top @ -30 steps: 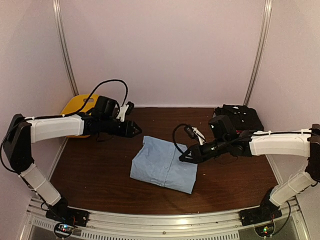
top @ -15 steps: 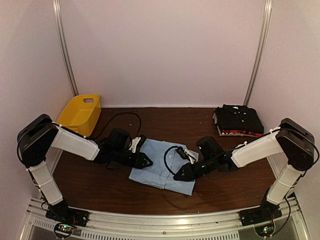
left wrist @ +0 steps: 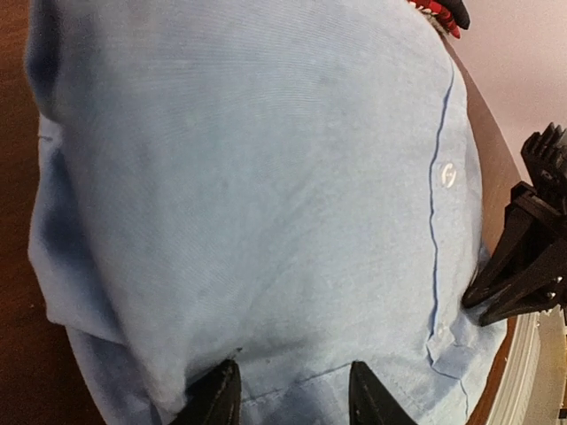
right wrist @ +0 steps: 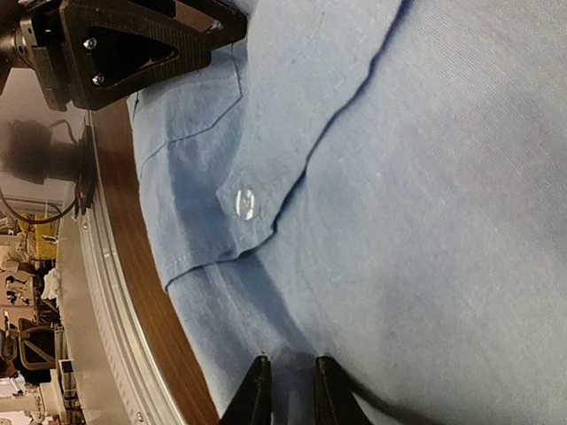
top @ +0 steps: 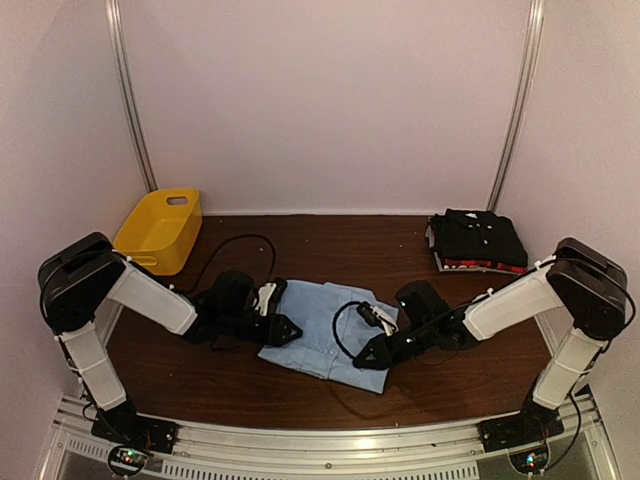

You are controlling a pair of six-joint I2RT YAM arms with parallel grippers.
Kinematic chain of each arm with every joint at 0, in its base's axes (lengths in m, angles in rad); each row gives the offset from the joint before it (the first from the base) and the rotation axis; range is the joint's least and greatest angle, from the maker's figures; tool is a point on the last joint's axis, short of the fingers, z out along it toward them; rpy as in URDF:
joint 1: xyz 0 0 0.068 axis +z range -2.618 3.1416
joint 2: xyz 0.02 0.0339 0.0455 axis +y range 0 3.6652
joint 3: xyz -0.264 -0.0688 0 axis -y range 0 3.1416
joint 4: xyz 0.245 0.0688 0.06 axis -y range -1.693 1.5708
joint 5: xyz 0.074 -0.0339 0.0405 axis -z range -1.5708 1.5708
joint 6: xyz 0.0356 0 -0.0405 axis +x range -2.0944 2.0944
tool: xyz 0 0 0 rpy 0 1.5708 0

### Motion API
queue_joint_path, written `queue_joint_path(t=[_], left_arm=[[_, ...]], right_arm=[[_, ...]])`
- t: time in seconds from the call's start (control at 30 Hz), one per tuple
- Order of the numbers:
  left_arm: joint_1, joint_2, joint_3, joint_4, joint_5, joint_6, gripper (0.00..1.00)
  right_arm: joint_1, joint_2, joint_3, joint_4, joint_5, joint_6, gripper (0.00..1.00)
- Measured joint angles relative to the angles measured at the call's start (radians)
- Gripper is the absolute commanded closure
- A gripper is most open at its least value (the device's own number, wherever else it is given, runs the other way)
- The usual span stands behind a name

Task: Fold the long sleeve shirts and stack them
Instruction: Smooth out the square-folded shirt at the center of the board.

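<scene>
A folded light blue long sleeve shirt [top: 322, 328] lies in the middle of the table, and it fills both wrist views [left wrist: 266, 177] [right wrist: 425, 195]. My left gripper [top: 290, 328] is low at its left edge. In the left wrist view the left gripper [left wrist: 292, 397] is open, its tips resting on the cloth. My right gripper [top: 366, 358] is low at the shirt's front right edge. Seen from its wrist, the right gripper [right wrist: 292, 390] has only a narrow gap, tips pressed onto the cloth. A folded black shirt [top: 480, 238] lies on a red-edged one [top: 470, 265] at the back right.
A yellow plastic basket [top: 160, 230] stands at the back left corner. A metal rail [top: 320, 450] runs along the near table edge, close to the shirt's front edge. Walls enclose the table on three sides. Cables loop over both wrists above the shirt.
Both arms dropped from above the table to the blue shirt. The left came in from near the basket, and the right moved left and forward. The right jaws narrowed slightly.
</scene>
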Motion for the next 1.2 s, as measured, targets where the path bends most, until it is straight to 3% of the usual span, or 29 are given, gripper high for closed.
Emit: queue_joint_path(t=[0.2, 0.37, 0.73, 1.2], left_arm=[[-0.002, -0.123, 0.018, -0.085, -0.049, 0.055, 0.56], [-0.002, -0.151, 0.144, -0.115, -0.068, 0.11, 0.55], [0.017, 0.129, 0.47, -0.166, -0.017, 0.116, 0.56], [0.096, 0.338, 0.476, -0.065, 0.044, 0.055, 0.55]], right_arm=[[0.0, -0.163, 0.012, -0.121, 0.05, -0.027, 0.79], [-0.027, -0.193, 0.086, -0.148, 0.086, -0.047, 0.79], [-0.185, -0.018, 0.144, -0.042, 0.089, -0.028, 0.79], [-0.273, 0.137, 0.063, 0.207, -0.014, 0.032, 0.8]])
